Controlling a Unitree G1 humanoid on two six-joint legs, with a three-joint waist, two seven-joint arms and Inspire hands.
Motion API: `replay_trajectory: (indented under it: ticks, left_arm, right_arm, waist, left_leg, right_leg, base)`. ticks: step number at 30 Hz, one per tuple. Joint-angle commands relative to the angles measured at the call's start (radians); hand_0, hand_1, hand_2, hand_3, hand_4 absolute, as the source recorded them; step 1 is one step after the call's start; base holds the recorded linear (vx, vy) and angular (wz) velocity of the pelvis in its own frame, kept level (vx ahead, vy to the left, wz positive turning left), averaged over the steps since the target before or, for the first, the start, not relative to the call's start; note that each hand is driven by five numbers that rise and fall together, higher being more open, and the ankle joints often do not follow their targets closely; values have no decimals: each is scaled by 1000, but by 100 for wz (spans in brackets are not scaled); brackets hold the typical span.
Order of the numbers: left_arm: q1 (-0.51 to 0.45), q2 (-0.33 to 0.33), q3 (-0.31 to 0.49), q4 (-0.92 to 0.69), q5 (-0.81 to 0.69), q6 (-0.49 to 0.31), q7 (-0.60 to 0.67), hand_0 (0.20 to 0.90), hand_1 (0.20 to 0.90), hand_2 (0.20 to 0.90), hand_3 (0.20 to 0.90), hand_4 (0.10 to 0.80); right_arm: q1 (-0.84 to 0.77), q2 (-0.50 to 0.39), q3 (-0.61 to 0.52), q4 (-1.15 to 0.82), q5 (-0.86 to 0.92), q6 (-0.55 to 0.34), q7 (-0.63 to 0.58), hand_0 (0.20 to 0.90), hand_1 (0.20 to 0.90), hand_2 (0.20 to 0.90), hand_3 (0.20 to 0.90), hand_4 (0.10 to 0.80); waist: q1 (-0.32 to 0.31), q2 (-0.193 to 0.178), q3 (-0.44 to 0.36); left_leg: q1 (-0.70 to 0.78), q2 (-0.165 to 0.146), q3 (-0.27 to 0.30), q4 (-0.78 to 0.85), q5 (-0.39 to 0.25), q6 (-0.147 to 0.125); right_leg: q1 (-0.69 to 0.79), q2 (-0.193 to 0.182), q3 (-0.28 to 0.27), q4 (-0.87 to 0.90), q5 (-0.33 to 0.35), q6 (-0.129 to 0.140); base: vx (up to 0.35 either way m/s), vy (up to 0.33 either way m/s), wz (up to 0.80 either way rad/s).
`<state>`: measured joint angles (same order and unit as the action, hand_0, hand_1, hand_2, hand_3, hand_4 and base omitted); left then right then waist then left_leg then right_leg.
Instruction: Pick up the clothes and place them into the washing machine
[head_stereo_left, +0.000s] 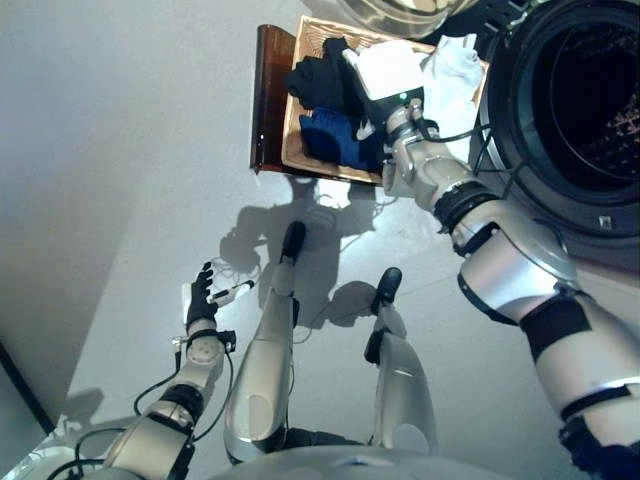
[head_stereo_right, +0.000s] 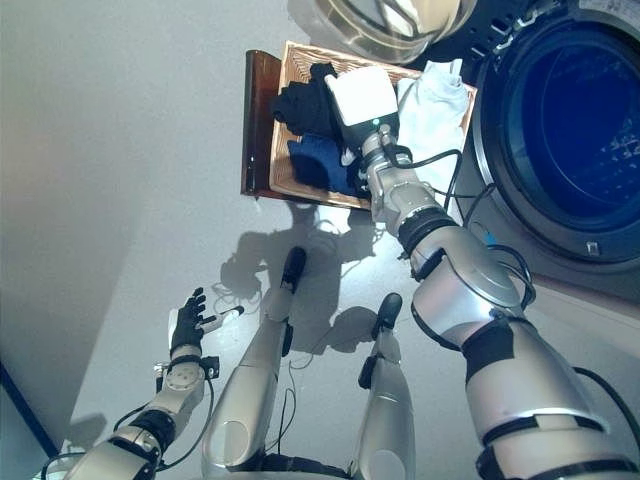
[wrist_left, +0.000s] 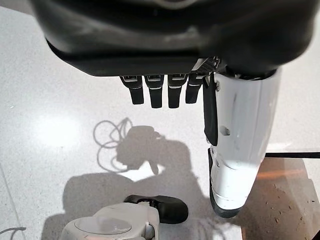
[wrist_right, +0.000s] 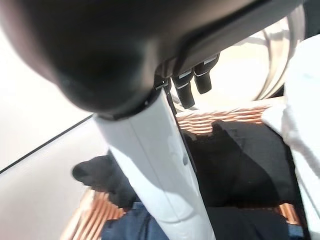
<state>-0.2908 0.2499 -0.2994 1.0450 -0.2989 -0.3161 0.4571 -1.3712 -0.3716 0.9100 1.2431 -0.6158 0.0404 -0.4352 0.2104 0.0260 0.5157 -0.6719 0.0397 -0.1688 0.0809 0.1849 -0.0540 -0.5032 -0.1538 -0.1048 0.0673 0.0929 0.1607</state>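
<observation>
right hand (head_stereo_left: 385, 75) over basket (head_stereo_left: 292, 140) holding black (head_stereo_left: 318, 80), blue (head_stereo_left: 330, 135), white clothes (head_stereo_left: 452, 65).

The right hand (head_stereo_left: 390, 72) covers part of the black cloth (head_stereo_left: 318, 80) and blue cloth (head_stereo_left: 330, 135) — its grip is open; the washer drum (head_stereo_left: 585, 100) is cut off at the edge.

basket (head_stereo_left: 300, 100): woven wicker, rough | clothes (head_stereo_left: 322, 82): soft matt cloth | washing machine (head_stereo_left: 575, 120): glossy dark door ring | floor (head_stereo_left: 120, 150): smooth, slightly shiny
</observation>
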Motion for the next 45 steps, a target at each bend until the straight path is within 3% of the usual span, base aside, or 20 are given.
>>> replay_trajectory:
  ticks: [1, 23, 41, 44, 45]
  left_arm:
    - [15, 36, -39, -45, -31, -39, 33, 900, 900, 900, 900, 800]
    - [22, 34, -67, -133, -60, -59, 26, 900, 900, 900, 900, 800]
    - [43, 55, -81, -254, -79, -82, 8, 900, 900, 900, 900, 800]
    - [42, 55, -83, -273, -81, -84, 6, 900, 900, 900, 900, 800]
    - [42, 56, -82, -275, -83, -86, 4, 900, 900, 900, 900, 800]
  right_arm:
    - [-170, -87, 5, -20, 30, -19, -51, 900, 900, 900, 900, 800]
    - [-205, -115, 6, 17, 83, -24, -53, 900, 900, 900, 900, 800]
    - [-294, -229, 31, 74, 147, -27, -46, 900, 900, 900, 900, 800]
    - [-305, -244, 43, 78, 147, -27, -39, 691, 691, 691, 691, 651]
    - [-309, -248, 45, 79, 149, -29, -36, 540, 540, 540, 540, 543]
  waist:
    - [46, 27, 4]
    - [74, 46, 4]
    - [113, 79, 4]
    - [117, 84, 4]
    - [118, 86, 4]
  left_leg:
    - [-19, -27, 53, -45, 32, -46]
    - [-113, -48, 19, -36, 37, -46]
    - [-212, -79, -4, -28, 39, -47]
    - [-226, -82, -10, -26, 40, -46]
    - [-229, -82, -11, -25, 41, -46]
  right_leg:
    - [14, 9, 39, 134, -129, -42]
    - [-45, -1, 1, 134, -132, -37]
    - [-100, -22, -36, 128, -137, -25]
    - [-112, -23, -39, 133, -140, -25]
    - [-115, -23, -39, 133, -141, -25]
  base:
    - [18, 0, 7]
    - [10, 3, 5]
    - [17, 6, 5]
    - [0, 0, 0]
    - [0, 0, 0]
